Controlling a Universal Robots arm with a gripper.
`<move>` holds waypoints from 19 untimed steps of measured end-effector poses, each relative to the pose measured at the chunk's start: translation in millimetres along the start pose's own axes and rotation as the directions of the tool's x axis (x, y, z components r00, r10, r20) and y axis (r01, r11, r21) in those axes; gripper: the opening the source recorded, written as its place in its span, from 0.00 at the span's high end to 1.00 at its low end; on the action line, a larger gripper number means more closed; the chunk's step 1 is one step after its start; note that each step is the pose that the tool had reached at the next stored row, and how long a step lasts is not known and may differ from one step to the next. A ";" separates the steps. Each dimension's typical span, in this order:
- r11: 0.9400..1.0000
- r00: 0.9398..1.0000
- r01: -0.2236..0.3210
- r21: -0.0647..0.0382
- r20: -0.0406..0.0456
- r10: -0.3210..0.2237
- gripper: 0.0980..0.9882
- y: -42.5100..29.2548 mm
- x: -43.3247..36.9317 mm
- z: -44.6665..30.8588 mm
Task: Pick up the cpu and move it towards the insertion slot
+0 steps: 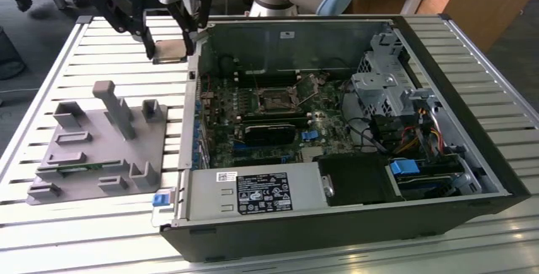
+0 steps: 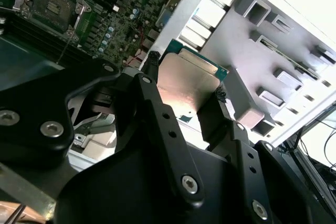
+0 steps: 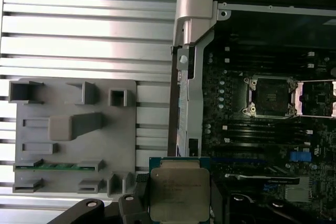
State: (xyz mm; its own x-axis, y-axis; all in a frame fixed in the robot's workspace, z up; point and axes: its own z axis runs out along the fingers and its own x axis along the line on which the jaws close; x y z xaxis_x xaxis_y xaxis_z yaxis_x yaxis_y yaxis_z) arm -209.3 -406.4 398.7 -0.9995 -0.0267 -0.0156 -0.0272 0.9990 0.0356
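Item: your gripper holds the cpu pinched between its jaws, above the case wall, apart from the insertion slot

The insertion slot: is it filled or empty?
Empty: the insertion slot shows a bare dark centre, while the hand holds the cpu.

The gripper is hanging above the slatted table, gripping the cpu, with open air around it. Between it and the insertion slot the computer case's side wall is standing in the way. The slot itself is lying uncovered, its frame open. The grey fixture is sitting well apart, its tall post rising clear of the gripper.
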 end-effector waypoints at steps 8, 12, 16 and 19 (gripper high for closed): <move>1.000 1.000 0.000 0.000 0.000 0.000 0.50 -0.2 -7.4 0.1; 1.000 1.000 0.000 0.000 0.000 0.000 0.50 -0.3 -11.2 0.1; 1.000 1.000 0.000 0.000 0.000 0.000 0.50 -0.4 -15.2 0.2; 1.000 1.000 0.000 0.000 0.000 0.000 0.50 -0.5 -18.0 0.3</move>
State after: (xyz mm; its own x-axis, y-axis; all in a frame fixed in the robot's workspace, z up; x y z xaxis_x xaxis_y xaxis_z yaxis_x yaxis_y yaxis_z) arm -191.3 -406.4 398.7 -0.9995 -0.0266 -0.0156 -0.0272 0.9990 0.0356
